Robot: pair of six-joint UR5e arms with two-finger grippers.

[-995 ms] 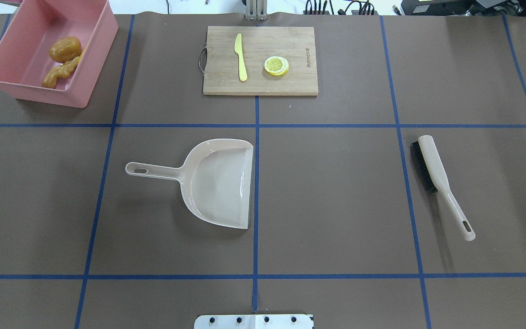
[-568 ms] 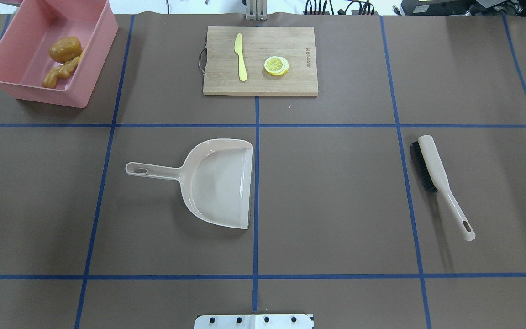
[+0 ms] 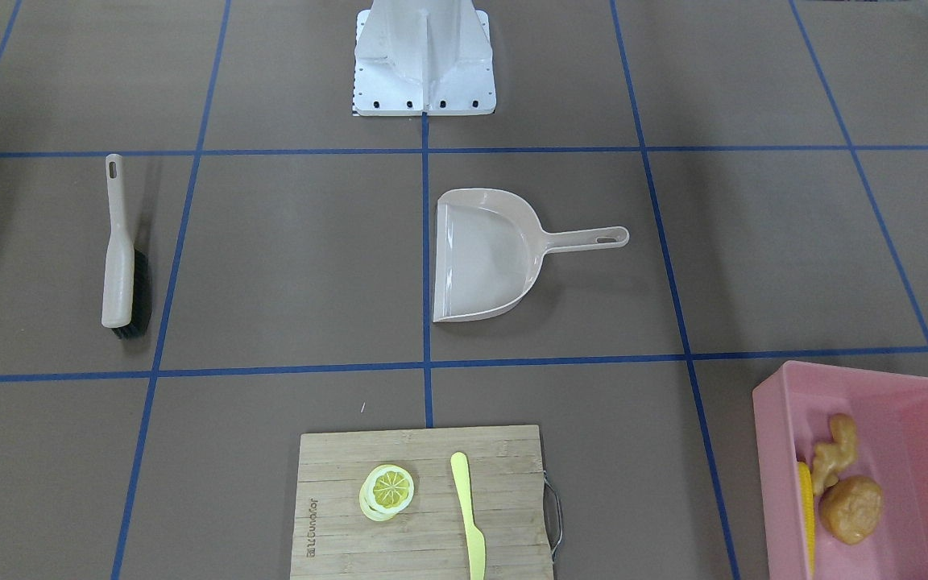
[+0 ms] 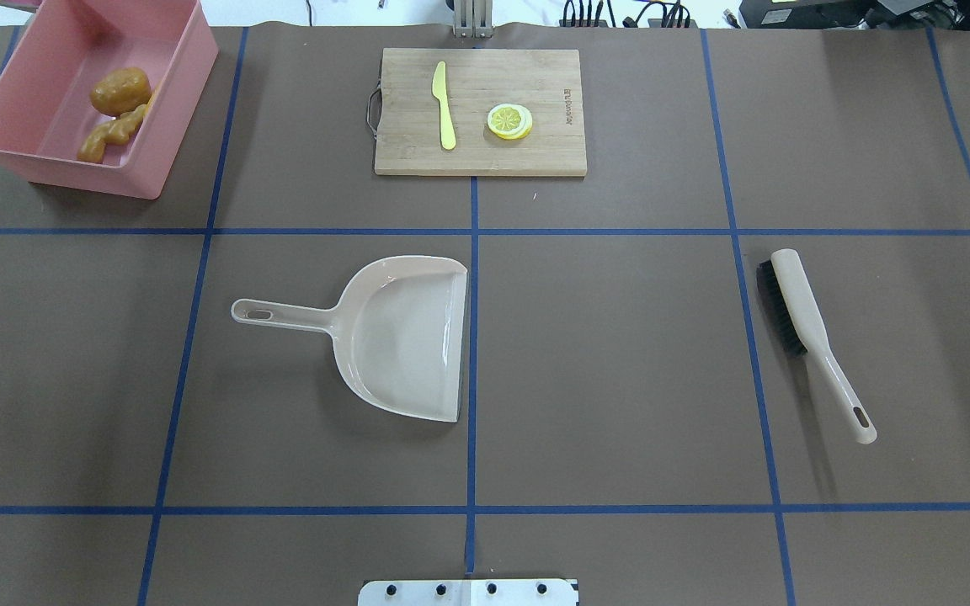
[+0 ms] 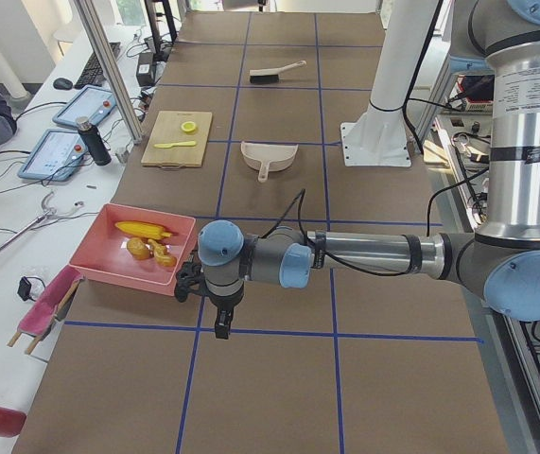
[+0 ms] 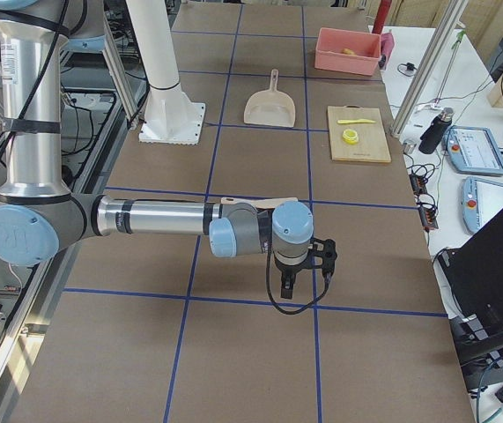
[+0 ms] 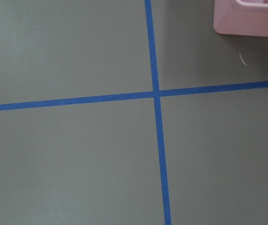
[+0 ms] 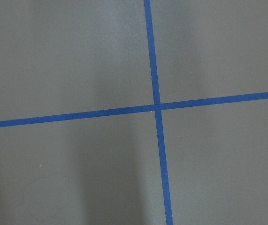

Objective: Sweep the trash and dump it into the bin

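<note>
Lettering [image 4: 566, 108] on board [image 4: 418, 147] unreadable; corn [image 3: 805, 507], ginger [image 3: 833, 451], potato [image 3: 852, 498] lie in pink bin [image 3: 851, 377]; neither left gripper [image 5: 189, 279] nor right gripper [image 6: 324, 260] grips anything.

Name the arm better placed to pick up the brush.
Right. The brush lies on the robot's right side, with the right gripper at that end; the left gripper hangs beside the pink bin at the far end.

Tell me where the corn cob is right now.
The corn cob lies inside the pink bin at the front-facing view's lower right, on the robot's left side, against a bin wall beside the ginger root and potato.
</note>
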